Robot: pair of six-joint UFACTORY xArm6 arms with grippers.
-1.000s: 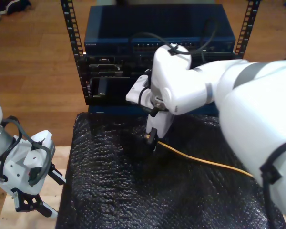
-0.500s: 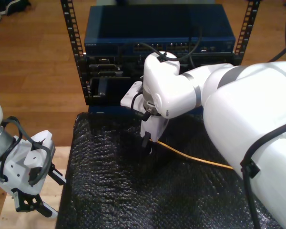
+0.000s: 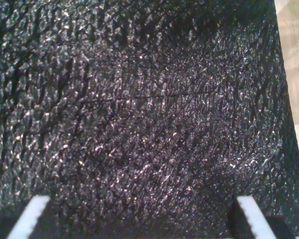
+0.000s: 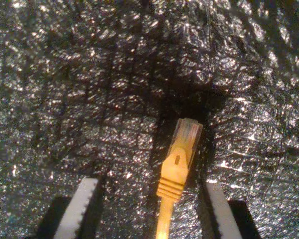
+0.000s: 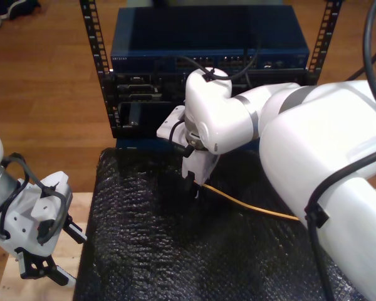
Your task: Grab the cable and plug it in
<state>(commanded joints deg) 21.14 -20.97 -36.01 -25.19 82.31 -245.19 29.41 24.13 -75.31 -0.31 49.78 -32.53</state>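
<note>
Nearest the exterior view's lower left corner, my first claw (image 5: 37, 266) hangs beside the table (image 5: 81, 210), its fingers (image 3: 32, 219) spread apart over the black bubble-wrap mat (image 5: 150, 251). Further in, the cable (image 5: 257, 208) trails across the mat from the exterior view's right. Its plug (image 4: 185, 137) lies between the 2 separated fingers (image 4: 84, 204) of my second claw (image 5: 195, 186), not clamped. Beyond stands the equipment rack (image 5: 207, 47).
</note>
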